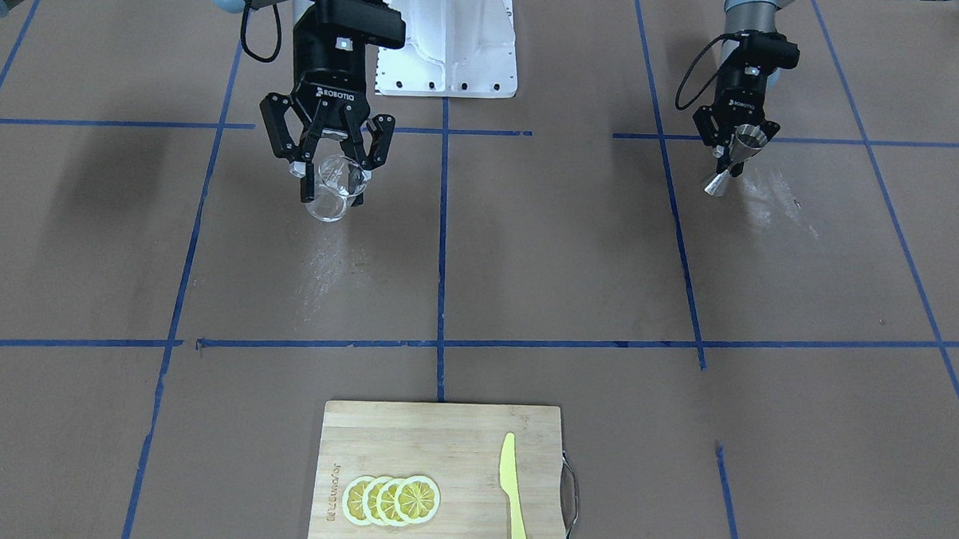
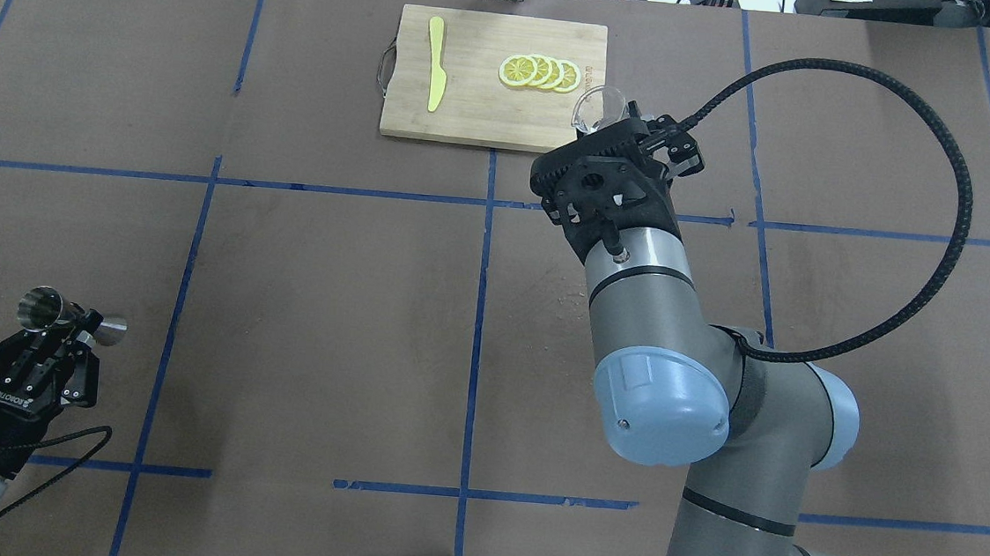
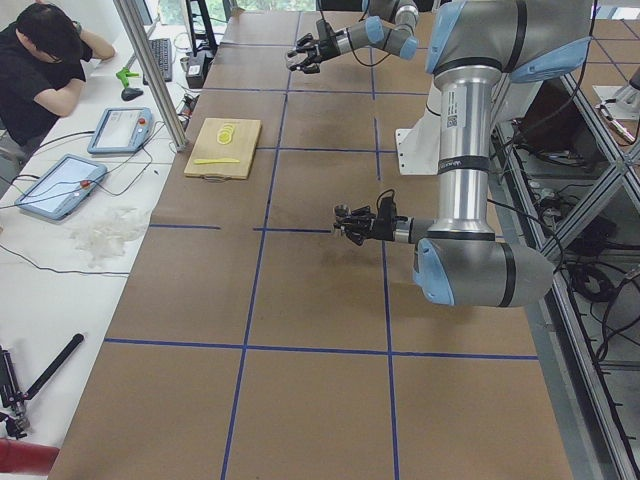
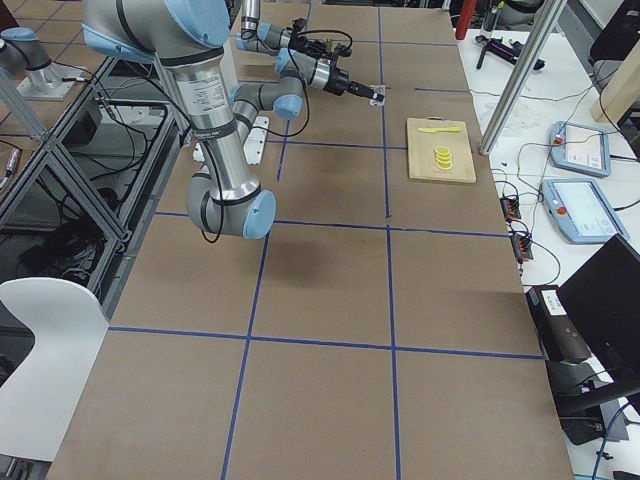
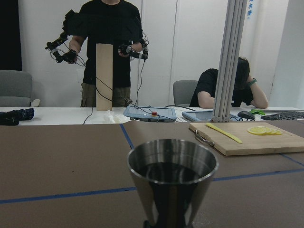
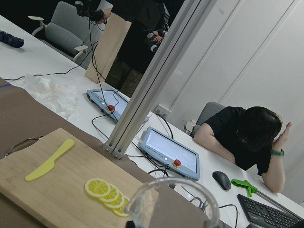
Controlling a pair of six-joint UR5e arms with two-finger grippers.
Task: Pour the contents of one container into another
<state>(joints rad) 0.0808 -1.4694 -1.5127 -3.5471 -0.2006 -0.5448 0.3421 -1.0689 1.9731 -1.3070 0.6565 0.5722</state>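
The steel jigger (image 1: 749,140) is held at its narrow waist between the closed fingers of the left gripper (image 1: 729,153), above the table. The clear glass cup (image 1: 334,197) is clamped in the right gripper (image 1: 333,173), whose fingers are closed only partly, around its wall. Farther ahead of these fingertips, a bamboo cutting board (image 1: 410,435) with lemon slices (image 1: 392,499) is seen.

My left gripper (image 2: 71,329) with the jigger (image 2: 78,321) at 10 o'clock, well apart from the rest; my right gripper (image 1: 333,169) with the glass (image 1: 332,194) at 1 o'clock, short of the cutting board (image 2: 473,104); board at 12 o'clock, knife (image 2: 434,74) on its left, lemon slices (image 2: 539,72) on its right
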